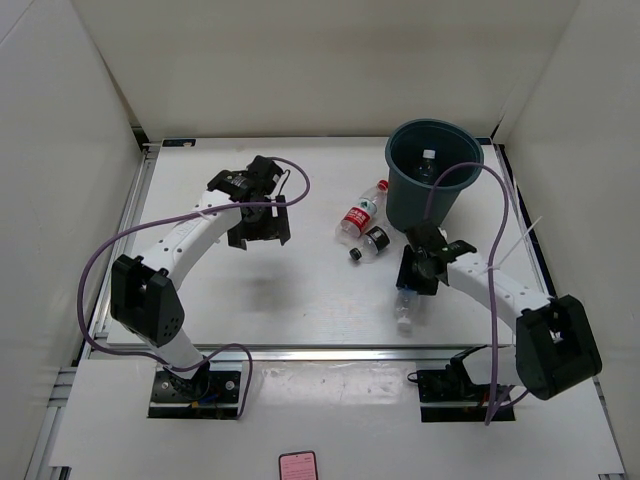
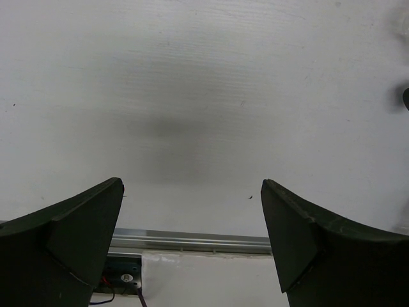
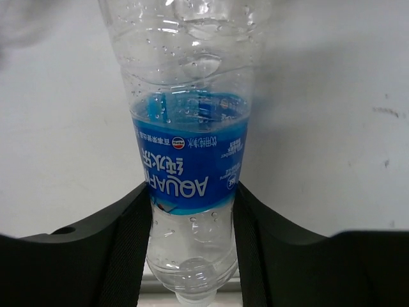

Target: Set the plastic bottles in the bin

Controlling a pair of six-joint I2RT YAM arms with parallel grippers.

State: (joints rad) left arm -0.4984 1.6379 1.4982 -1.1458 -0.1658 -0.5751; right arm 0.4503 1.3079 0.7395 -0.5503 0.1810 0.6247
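Observation:
My right gripper (image 3: 192, 189) is shut on a clear plastic bottle with a blue label (image 3: 190, 167), both fingers pressing its sides just below the label. From the top view this bottle (image 1: 405, 306) hangs from the right gripper (image 1: 418, 268), cap toward the near edge, in front of the dark teal bin (image 1: 420, 200). A bottle (image 1: 428, 160) lies inside the bin. A red-labelled bottle (image 1: 362, 212) and a dark-labelled bottle (image 1: 372, 243) lie on the table left of the bin. My left gripper (image 1: 262, 225) (image 2: 192, 185) hangs open over bare table, holding nothing.
White walls enclose the table on three sides. An aluminium rail (image 1: 300, 350) runs along the table's near edge. Purple cables loop off both arms. A small pink object (image 1: 297, 465) lies on the floor panel in front of the bases.

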